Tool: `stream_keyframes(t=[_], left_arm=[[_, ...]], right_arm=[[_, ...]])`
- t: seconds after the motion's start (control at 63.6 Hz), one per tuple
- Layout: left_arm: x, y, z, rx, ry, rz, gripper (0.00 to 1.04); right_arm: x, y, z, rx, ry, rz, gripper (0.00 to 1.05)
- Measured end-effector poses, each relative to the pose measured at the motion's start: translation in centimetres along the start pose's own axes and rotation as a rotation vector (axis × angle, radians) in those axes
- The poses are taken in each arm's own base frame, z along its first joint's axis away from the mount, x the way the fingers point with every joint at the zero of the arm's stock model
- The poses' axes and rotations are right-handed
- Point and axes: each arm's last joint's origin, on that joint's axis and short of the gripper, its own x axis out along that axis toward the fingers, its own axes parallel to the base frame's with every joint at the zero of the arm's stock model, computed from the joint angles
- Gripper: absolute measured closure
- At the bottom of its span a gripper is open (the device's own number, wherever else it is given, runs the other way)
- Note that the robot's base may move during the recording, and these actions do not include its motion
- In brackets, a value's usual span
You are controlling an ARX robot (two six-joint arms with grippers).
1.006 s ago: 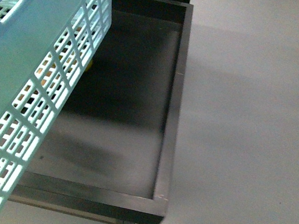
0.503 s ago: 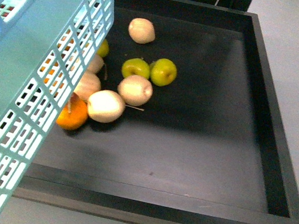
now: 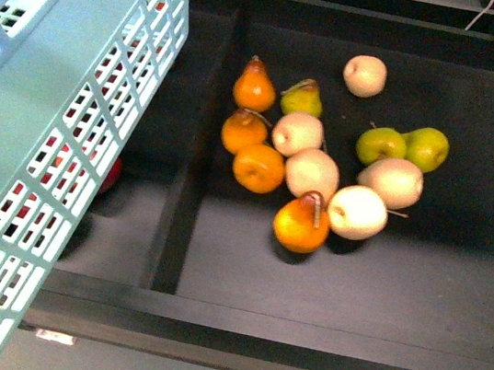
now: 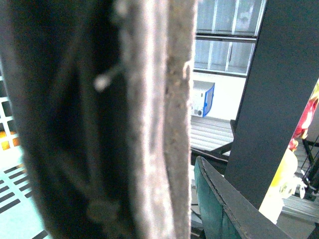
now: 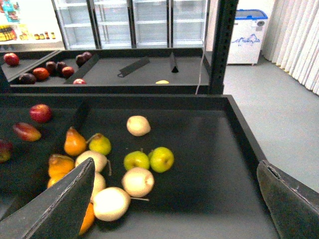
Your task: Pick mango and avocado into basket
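Faced a black partitioned display surface (image 3: 353, 285) in a shop aisle backed by glass-door coolers (image 5: 134, 22), loaded with orange pears (image 3: 301, 226), pale round fruit (image 3: 357, 211) and green apples (image 3: 427, 149), with no mango or avocado identifiable in any view. Judged the task barely begun: could not see inside the basket (image 3: 43, 117), counted both picks outstanding, read the right gripper (image 5: 176, 165) as empty with jaws apart, and could not tell the jaws of the left gripper (image 4: 209, 204) behind the blurred brown handle (image 4: 149, 124). Located the basket close at the left of the front view, tilted, slotted wall leaning over the left compartment, long axis apparently running away from the camera.
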Motion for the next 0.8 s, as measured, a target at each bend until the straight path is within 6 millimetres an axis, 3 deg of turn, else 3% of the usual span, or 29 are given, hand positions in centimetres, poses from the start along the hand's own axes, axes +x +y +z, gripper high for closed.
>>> stream_keyframes(t=[0.802], left_arm=[[0.05, 0.02, 0.02, 0.005, -0.001, 0.002, 0.77]], right_arm=[[0.00, -0.01, 0.00, 0.000, 0.000, -0.003, 0.09]])
